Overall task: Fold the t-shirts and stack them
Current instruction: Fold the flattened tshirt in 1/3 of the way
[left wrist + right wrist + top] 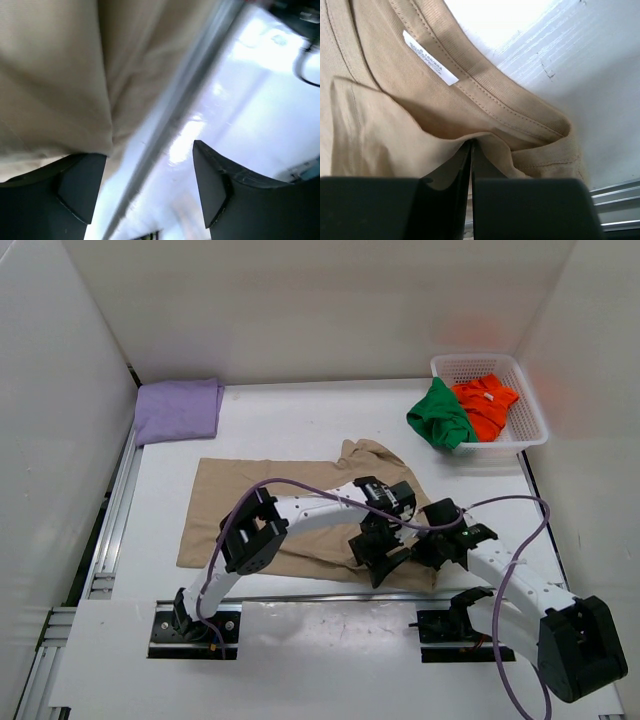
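Tan t-shirt [250,505] lies spread on the tabletop [300,425]; right fingers [456,169] pinch cloth by its collar [510,107], left fingers [75,192] gape empty at its near edge, apparently to fold it.

Same build on both: left arm [300,510] and right arm [515,585] have glossy white tubular links between chunky black joint housings, each sitting on a black base mount [195,625], and the right arm's biggest black housing [582,645] is boxy with rounded corners. A thin purple cable [290,483] runs loose in a wide loop along each arm from base to wrist. Left end effector [150,150] and right end effector [470,150] carry matte black, flat-faced fingers [220,190] that taper to a wedge, with light scuffs along the edges.
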